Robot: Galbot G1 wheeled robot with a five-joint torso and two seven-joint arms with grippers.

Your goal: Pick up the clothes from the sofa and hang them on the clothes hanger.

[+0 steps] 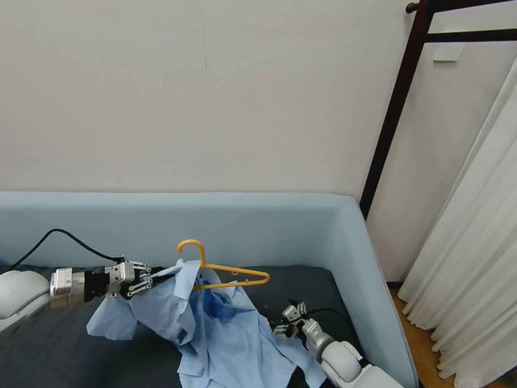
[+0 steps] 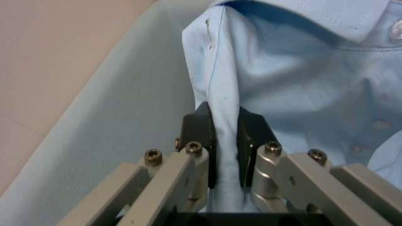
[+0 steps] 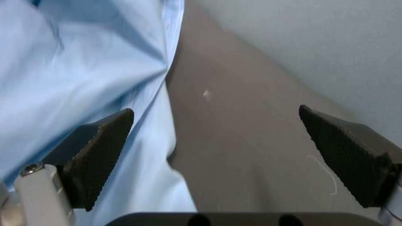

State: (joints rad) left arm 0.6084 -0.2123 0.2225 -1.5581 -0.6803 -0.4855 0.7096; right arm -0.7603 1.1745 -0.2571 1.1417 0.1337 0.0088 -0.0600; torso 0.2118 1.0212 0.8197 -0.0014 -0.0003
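Left tool (image 1: 176, 275) clamps shirt (image 1: 230, 343); hanger (image 1: 236, 282) lies level, hook up; right tool (image 1: 284, 317) spread.

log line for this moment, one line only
left pincer: shut on shirt | right pincer: open, above sofa seat beside shirt | hanger: partly covered by shirt

My left gripper (image 1: 173, 276) reaches in from the left above the pale blue sofa (image 1: 266, 226), its fingers (image 1: 153, 280) closed on the light blue shirt (image 1: 226, 335) near its upper edge. The shirt is lifted at that end and spills down onto the dark seat (image 1: 311, 283). A yellow hanger (image 1: 234, 279) sits at the shirt's top, hook upward, just beside my fingers. My right gripper (image 1: 287, 317) hovers low over the seat, near the shirt's right edge. A dark wooden rack (image 1: 394, 113) stands past the sofa's right end, beside a white curtain (image 1: 477, 242).
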